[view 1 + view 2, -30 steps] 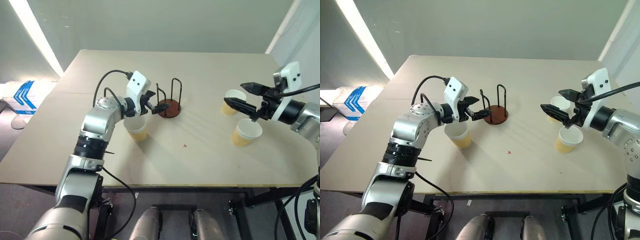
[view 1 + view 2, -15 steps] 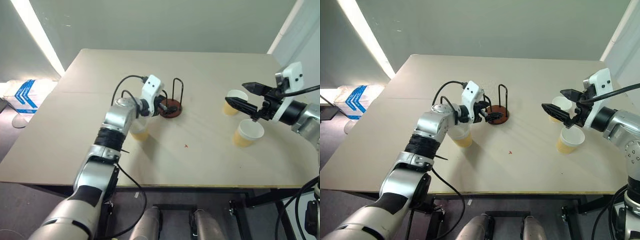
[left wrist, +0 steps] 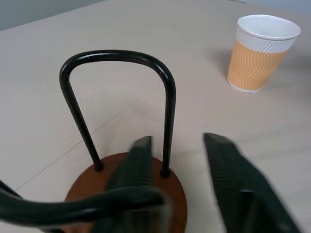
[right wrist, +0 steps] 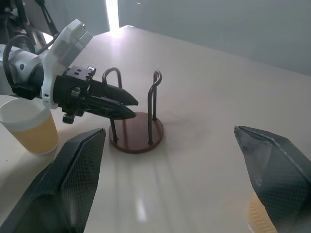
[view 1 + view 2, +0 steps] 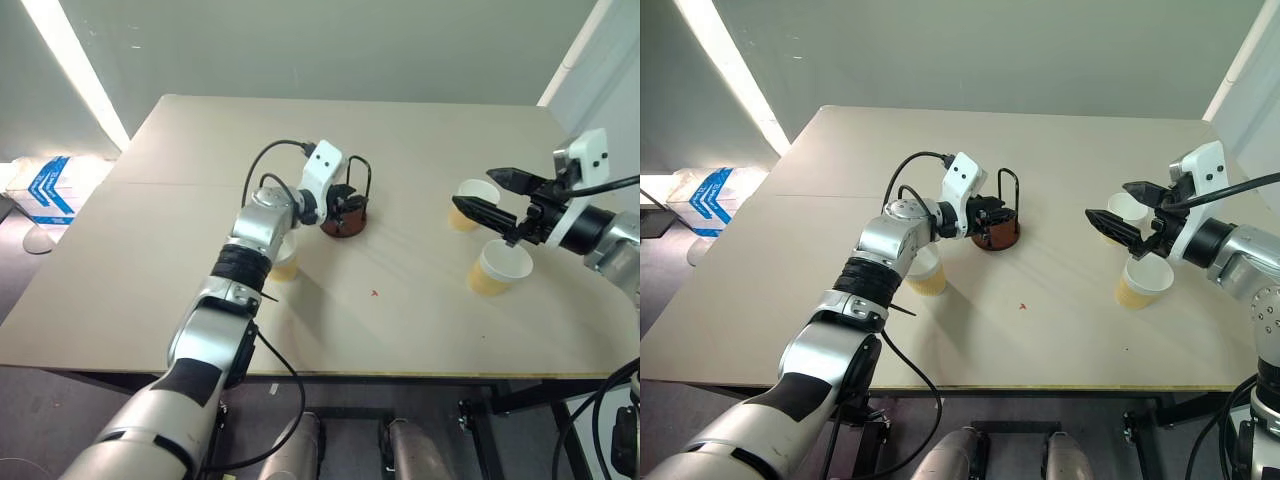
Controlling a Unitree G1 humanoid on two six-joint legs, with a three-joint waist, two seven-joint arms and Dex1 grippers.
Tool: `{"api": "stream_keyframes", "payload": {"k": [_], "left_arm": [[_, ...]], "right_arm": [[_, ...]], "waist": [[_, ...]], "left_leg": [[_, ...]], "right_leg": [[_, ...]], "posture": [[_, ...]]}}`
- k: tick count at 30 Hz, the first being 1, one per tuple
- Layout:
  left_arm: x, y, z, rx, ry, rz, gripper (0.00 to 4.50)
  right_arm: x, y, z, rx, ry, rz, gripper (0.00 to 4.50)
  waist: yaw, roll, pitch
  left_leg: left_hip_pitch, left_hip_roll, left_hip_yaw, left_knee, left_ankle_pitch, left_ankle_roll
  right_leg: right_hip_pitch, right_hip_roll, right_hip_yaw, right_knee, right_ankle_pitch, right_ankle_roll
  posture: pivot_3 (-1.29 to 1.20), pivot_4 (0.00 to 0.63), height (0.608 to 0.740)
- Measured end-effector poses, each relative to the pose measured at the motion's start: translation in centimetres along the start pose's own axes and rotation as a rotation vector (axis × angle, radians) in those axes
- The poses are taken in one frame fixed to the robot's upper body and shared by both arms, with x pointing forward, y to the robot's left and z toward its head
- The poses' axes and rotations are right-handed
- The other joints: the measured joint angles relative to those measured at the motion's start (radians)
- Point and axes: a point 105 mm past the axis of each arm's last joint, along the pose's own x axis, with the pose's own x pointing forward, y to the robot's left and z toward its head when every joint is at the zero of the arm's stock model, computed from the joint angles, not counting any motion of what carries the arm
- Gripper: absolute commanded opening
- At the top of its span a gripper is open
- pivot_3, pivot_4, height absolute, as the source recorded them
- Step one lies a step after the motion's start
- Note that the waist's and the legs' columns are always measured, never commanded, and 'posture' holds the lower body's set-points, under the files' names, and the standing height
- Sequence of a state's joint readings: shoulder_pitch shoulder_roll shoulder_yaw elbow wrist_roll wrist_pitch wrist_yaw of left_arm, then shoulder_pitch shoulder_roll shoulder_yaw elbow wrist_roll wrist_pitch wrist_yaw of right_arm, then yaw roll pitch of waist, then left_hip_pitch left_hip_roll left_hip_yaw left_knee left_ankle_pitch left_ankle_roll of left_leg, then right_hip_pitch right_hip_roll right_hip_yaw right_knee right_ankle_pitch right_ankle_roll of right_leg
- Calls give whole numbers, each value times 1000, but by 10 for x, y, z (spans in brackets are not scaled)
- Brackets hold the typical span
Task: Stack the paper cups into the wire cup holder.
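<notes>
- Left pincer (image 5: 998, 212) is seen low over the wire cup holder (image 5: 345, 226), reaching in from the holder's left side and pointing across the disc base between the two wire loops; it is partly open; whether it is closing on a wire cannot be told.
- Right pincer (image 5: 1106, 200) is held wide open and empty above the right part of the table (image 5: 400, 330), pointing leftward toward the holder, well apart from it.
- The wire cup holder is placed on the table a little left of centre and toward the far half. It stands upright on its flat reddish-brown disc, its long axis vertical, with both black loops rising straight up, their bends at the top. No cup is seated in it.
- One paper cup (image 5: 928, 276) is found just under the left forearm, near the holder and on its near left side.
- A second cup (image 5: 472, 194) is seen far right, beside the right pincer's tips.
- A third cup (image 5: 500, 268) is set nearer the front edge, below that pincer.
- All three cups are standing upright, mouths up, narrow ends down on the table.
</notes>
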State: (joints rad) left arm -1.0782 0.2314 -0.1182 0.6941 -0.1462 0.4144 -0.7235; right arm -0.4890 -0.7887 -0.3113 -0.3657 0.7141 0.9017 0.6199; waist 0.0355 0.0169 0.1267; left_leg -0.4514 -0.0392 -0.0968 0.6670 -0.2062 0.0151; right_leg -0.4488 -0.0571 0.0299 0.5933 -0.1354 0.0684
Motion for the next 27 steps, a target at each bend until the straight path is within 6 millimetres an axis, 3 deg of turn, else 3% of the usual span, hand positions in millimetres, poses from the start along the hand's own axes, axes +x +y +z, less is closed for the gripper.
{"api": "stream_keyframes", "payload": {"k": [1, 2, 10, 15, 23, 27], "left_arm": [[-1, -3, 3, 9, -13, -14, 162], [-1, -6, 7, 15, -28, -34, 47], [-24, -29, 2, 75, -51, -255, 47], [-37, -64, 1, 115, -69, -486, 47], [-45, -99, -13, 148, -25, -726, 47], [-45, -110, -19, 173, 1, -798, 47]], "right_arm": [[0, 0, 0, -1, -2, -4, 4500], [-1, -1, 0, -2, -5, -7, 4500], [-19, 10, 1, -53, 65, 77, 4500], [-38, 23, 6, -74, 137, 156, 4500], [-52, 48, 8, -91, 202, 253, 4500], [-55, 48, 8, -97, 215, 246, 4500]], "waist": [[1, 0, 0], [2, 0, 0], [5, 0, 0], [12, 0, 0], [12, 0, 0], [12, 0, 0]], "left_leg": [[0, 0, 0, 0, 0, 0], [0, 0, 0, 0, 0, 0], [-1, 0, 0, 0, -1, 0], [-2, 0, 0, 1, -1, 1], [0, 0, 0, 1, -4, 10], [-1, -1, 0, 2, -3, 12]], "right_leg": [[0, 0, 0, 0, 0, 0], [0, 0, 0, 0, 0, 0], [0, 0, 0, 0, 0, 0], [0, 0, 0, 0, -1, -1], [0, 0, 1, 0, -2, -3], [0, -1, 2, 0, -2, -2]], "posture": [[0, 150, 740], [0, 150, 740], [0, 150, 740], [0, 150, 740], [0, 150, 740], [0, 150, 740]]}}
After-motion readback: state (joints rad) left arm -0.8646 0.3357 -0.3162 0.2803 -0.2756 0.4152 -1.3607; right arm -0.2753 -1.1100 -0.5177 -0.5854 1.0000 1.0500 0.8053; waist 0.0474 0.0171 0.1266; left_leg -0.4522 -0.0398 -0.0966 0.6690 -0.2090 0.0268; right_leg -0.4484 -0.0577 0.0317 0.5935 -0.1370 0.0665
